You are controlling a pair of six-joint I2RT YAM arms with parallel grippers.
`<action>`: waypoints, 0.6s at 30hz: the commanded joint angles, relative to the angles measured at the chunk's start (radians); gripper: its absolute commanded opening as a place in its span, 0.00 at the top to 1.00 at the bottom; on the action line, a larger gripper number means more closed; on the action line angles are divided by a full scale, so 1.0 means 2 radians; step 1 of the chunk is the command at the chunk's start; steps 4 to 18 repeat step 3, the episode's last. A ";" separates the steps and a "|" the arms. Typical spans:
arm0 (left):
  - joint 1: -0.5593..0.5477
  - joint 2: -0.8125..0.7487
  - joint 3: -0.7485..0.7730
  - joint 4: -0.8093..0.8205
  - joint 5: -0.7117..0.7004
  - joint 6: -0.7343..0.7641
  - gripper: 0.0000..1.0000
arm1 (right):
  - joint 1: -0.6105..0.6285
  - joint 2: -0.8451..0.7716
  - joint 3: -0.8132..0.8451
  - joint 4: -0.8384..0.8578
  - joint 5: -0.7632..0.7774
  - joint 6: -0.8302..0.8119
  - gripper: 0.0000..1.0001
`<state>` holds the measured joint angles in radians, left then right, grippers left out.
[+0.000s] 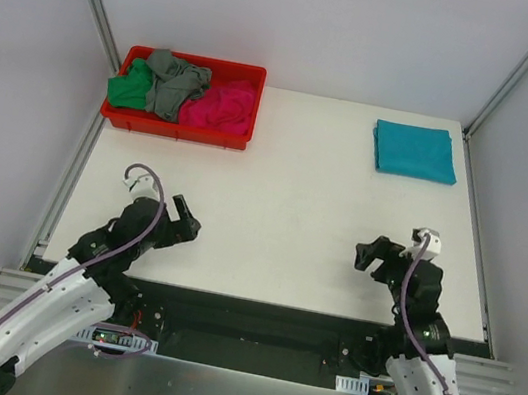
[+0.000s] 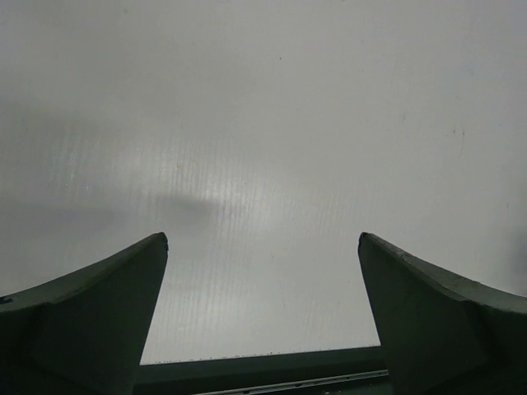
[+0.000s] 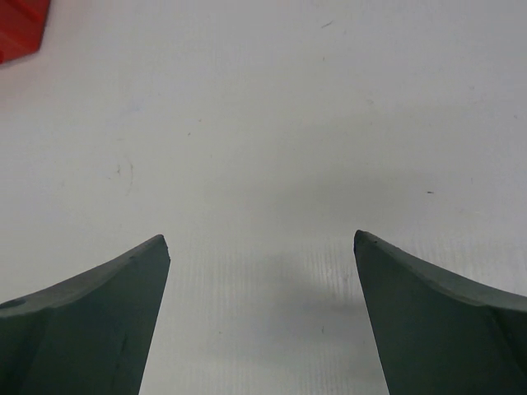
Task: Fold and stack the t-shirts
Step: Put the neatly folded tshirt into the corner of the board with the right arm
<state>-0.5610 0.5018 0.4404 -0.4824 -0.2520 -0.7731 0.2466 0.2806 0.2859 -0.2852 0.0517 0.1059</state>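
A teal t-shirt (image 1: 415, 151) lies folded flat at the table's far right. A green t-shirt (image 1: 128, 89), a grey t-shirt (image 1: 173, 82) and a magenta-pink t-shirt (image 1: 220, 106) lie crumpled in the red bin (image 1: 176, 130) at the far left. My left gripper (image 1: 186, 217) is open and empty over the near left of the table; its fingers (image 2: 99, 304) frame bare table. My right gripper (image 1: 372, 255) is open and empty over the near right; its fingers (image 3: 428, 304) frame bare table too.
The white table (image 1: 284, 201) is walled by white panels on the left, back and right. A corner of the red bin (image 3: 20, 29) shows at the top left of the right wrist view. The table's near edge (image 2: 263, 362) shows below the left fingers.
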 commanded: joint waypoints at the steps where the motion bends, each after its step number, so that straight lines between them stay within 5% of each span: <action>1: 0.005 -0.014 0.003 0.013 0.003 -0.001 0.01 | 0.002 -0.036 -0.024 0.026 0.011 0.011 0.04; 18: 0.005 -0.018 0.002 0.014 0.000 -0.002 0.01 | 0.002 -0.035 -0.018 0.019 0.017 0.012 0.04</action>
